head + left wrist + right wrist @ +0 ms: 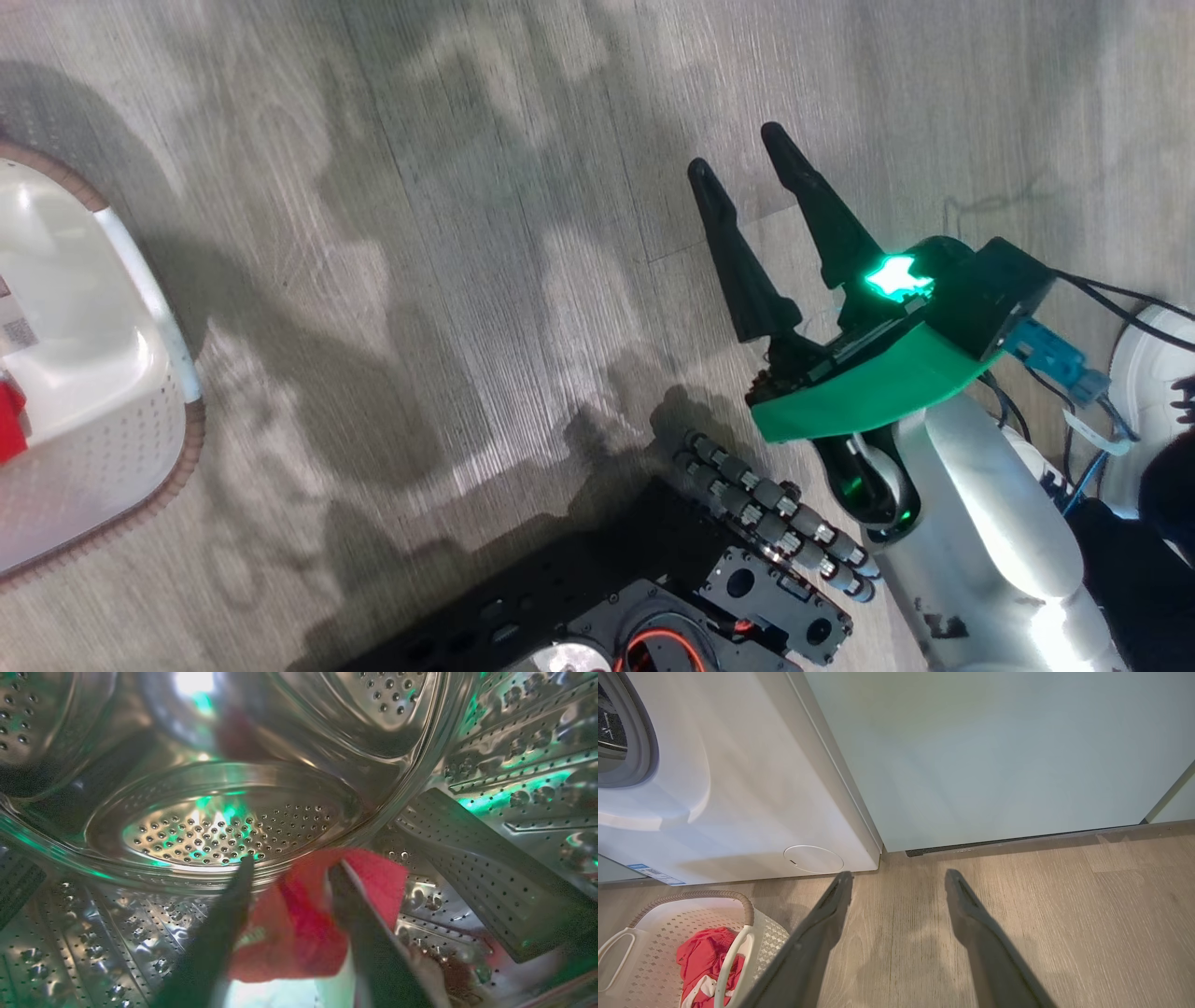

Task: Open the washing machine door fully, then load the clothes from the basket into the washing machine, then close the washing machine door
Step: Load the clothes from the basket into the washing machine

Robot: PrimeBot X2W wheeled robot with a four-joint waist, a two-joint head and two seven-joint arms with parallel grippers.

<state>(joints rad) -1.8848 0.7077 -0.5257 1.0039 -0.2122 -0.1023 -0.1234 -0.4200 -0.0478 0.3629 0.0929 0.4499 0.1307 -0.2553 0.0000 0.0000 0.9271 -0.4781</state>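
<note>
My left gripper point(290, 865) is inside the washing machine's steel perforated drum point(224, 826). Its fingers stand apart, and a red garment point(299, 933) hangs loose between and behind them, draped against the right finger. The white washing machine point(738, 788) stands at the left of the right wrist view, its grey-rimmed opening at the top left corner. The washing machine door is out of view. The cream basket point(654, 952) sits on the floor before the washer with red clothes point(703, 956) in it. In the head view the basket point(182, 439) is at the left edge. My right gripper point(738, 149) point(899, 873) hovers open over bare floor.
A pale teal cabinet front point(994, 756) adjoins the washer on the right. Wood-look floor point(467, 233) spreads between the basket and my right arm. My black wheeled base point(635, 597) sits at the bottom of the head view, with cables point(1102, 299) at the far right.
</note>
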